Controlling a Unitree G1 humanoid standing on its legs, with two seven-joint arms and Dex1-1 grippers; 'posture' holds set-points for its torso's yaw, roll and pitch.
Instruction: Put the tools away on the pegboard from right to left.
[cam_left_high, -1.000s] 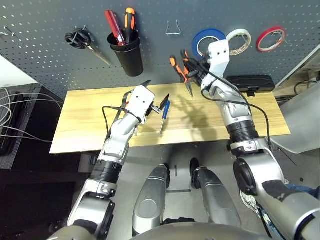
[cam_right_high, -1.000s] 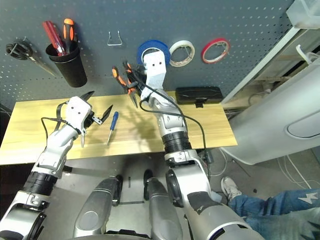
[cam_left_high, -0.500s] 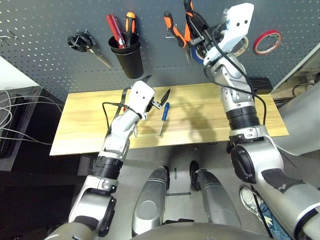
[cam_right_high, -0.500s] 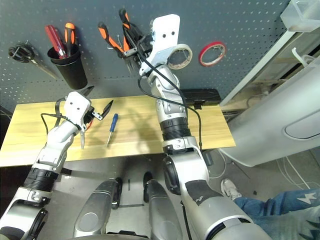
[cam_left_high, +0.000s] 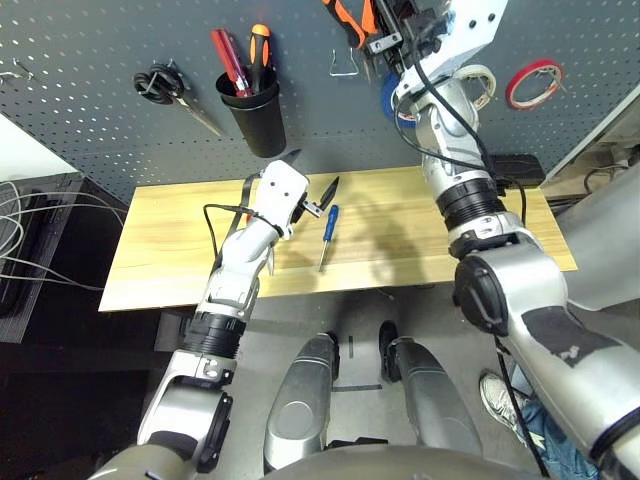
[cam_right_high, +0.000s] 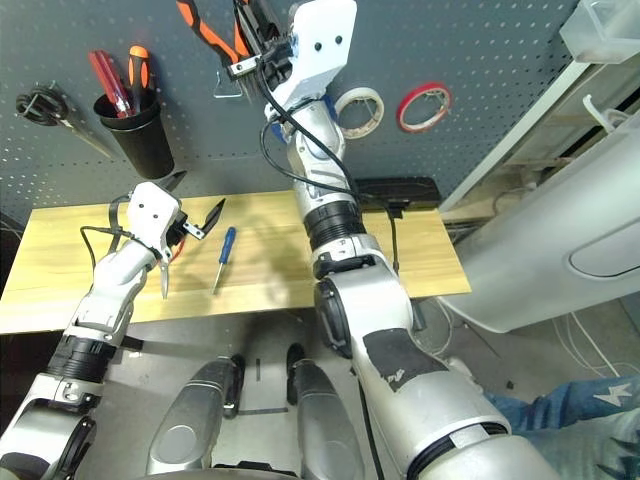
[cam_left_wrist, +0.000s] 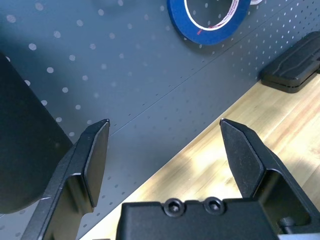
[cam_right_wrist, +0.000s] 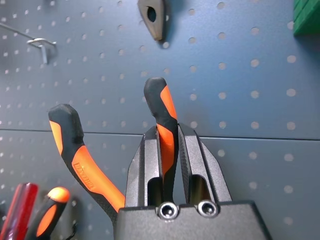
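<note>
Orange-and-black pliers (cam_right_wrist: 95, 175) hang by one handle in the right gripper (cam_right_wrist: 167, 132), presumably freeing their jaws for the hook (cam_left_high: 343, 70); the left gripper (cam_left_wrist: 165, 122) waits wide, empty.

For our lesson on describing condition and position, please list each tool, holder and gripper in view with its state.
Pliers: handles spread, one gripped
Right gripper: shut on that handle
Left gripper: open, nothing between its fingers
Blue screwdriver: lying on the table
Black-handled scissors: hanging on the pegboard
Cup holder: upright, holding two handled tools
Wire hook: empty
</note>
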